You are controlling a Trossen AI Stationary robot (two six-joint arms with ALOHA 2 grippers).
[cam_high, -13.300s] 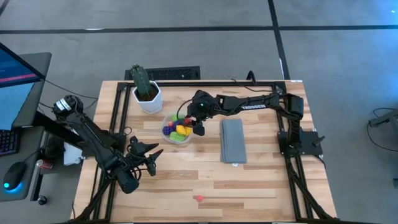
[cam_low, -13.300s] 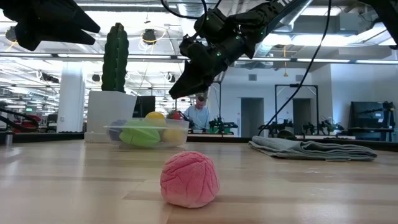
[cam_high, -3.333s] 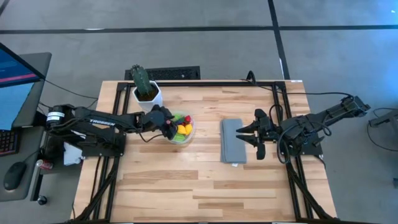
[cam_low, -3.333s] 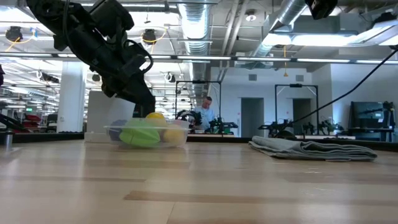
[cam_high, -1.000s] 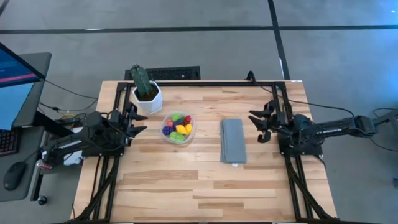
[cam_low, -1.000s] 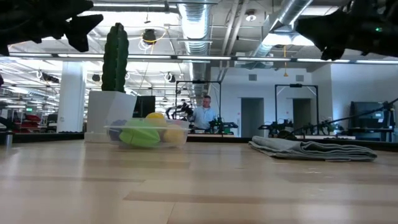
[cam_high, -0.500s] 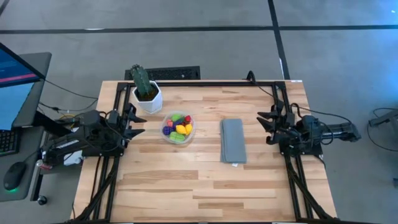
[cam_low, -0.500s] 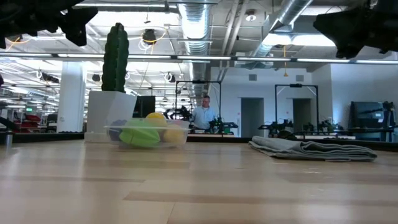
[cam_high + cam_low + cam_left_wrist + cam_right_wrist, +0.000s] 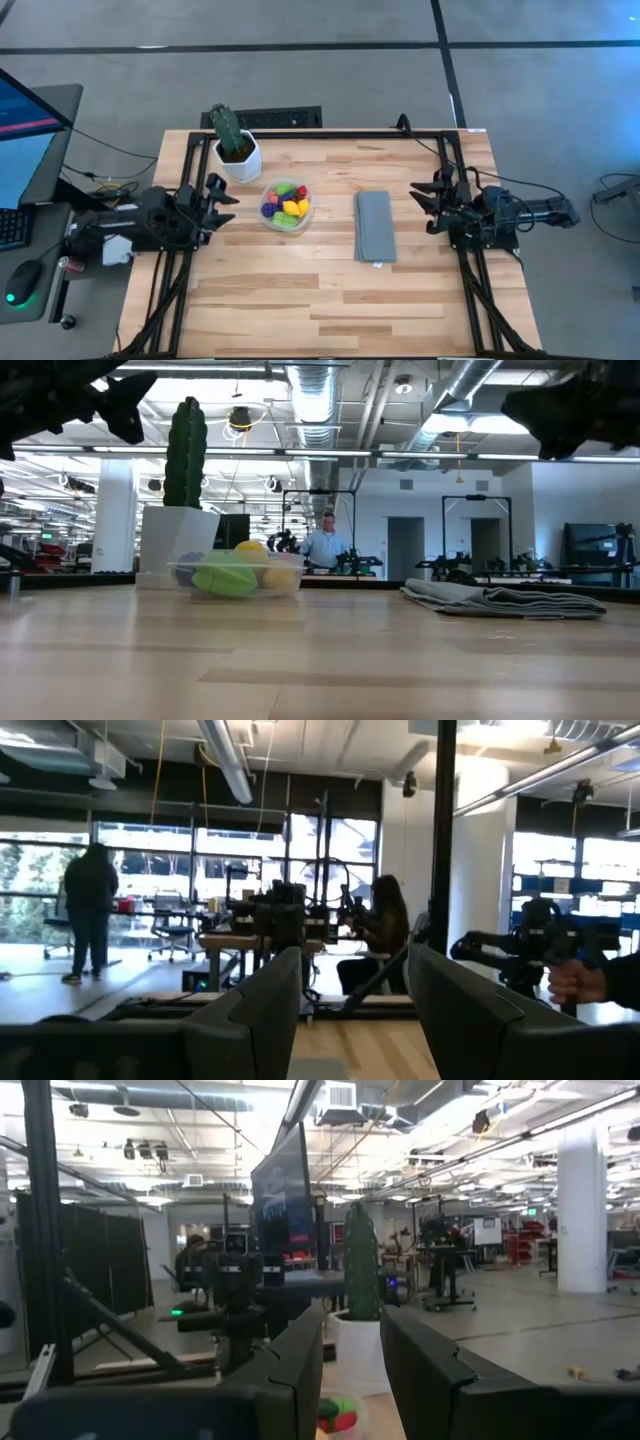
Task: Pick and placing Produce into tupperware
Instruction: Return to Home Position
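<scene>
left gripper (image 9: 222, 195) and right gripper (image 9: 425, 205) at table (image 9: 300, 300) edges, jaws apart, empty. slight risk: stray arm swing clips tupperware (image 9: 309, 205), spilling produce (image 9: 290, 208).

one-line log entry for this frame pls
left gripper: open, empty, at left table edge | right gripper: open, empty, at right table edge | produce: in tupperware | grey cloth: right of tupperware
</scene>
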